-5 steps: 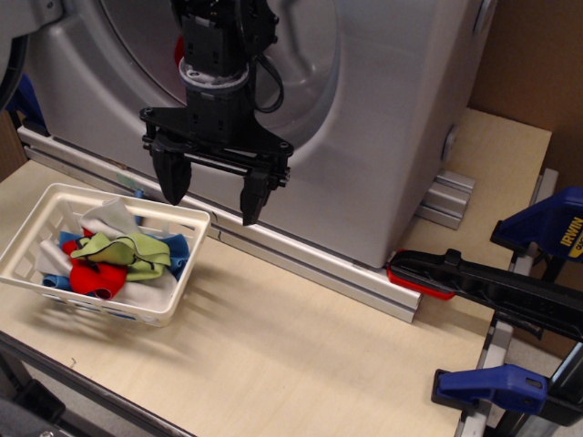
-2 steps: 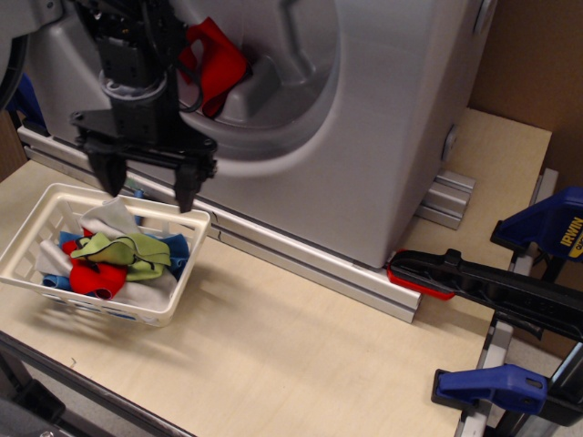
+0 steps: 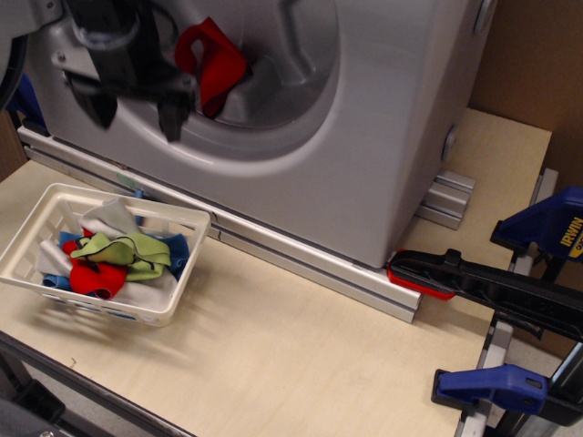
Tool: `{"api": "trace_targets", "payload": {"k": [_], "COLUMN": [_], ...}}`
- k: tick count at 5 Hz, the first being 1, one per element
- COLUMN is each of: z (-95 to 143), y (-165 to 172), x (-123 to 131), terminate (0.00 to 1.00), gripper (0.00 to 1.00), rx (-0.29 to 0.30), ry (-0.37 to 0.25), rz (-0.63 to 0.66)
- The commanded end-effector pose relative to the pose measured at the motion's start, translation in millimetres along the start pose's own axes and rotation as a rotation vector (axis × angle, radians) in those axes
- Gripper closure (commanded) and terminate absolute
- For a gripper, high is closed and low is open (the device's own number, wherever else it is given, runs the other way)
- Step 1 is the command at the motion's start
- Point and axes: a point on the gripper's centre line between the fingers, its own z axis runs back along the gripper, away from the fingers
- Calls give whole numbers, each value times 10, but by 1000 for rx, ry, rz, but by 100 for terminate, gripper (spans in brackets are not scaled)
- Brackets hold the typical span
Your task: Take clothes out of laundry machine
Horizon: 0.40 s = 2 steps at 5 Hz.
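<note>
A bright red piece of cloth (image 3: pixel 214 68) lies inside the drum mouth of the large silver-grey laundry machine (image 3: pixel 364 137), against a moulded grey rib. My black gripper (image 3: pixel 135 114) hangs open and empty in front of the drum's lower left rim, left of and a little below the red cloth, its fingers (image 3: pixel 173 118) blurred by motion. It touches nothing.
A white basket (image 3: pixel 173 305) stands on the wooden table at the left, holding a light green cloth (image 3: pixel 137 250), red, blue and white cloths. Blue and black clamps (image 3: pixel 510 291) lie at the right table edge. An aluminium rail runs under the machine.
My gripper has moved left and up, from above the basket's right end to the drum's lower left rim. The red cloth in the drum has come into view.
</note>
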Motion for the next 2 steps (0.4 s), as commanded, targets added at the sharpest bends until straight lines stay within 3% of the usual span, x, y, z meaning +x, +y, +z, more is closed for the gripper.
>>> {"api": "trace_targets", "payload": {"k": [1, 2], "z": [329, 271], "y": [-41, -57], "x": [630, 734], "terminate": [0, 0], "gripper": [0, 0], "rx": [-82, -76], "ry": [-226, -250], "rz": [-58, -70]}}
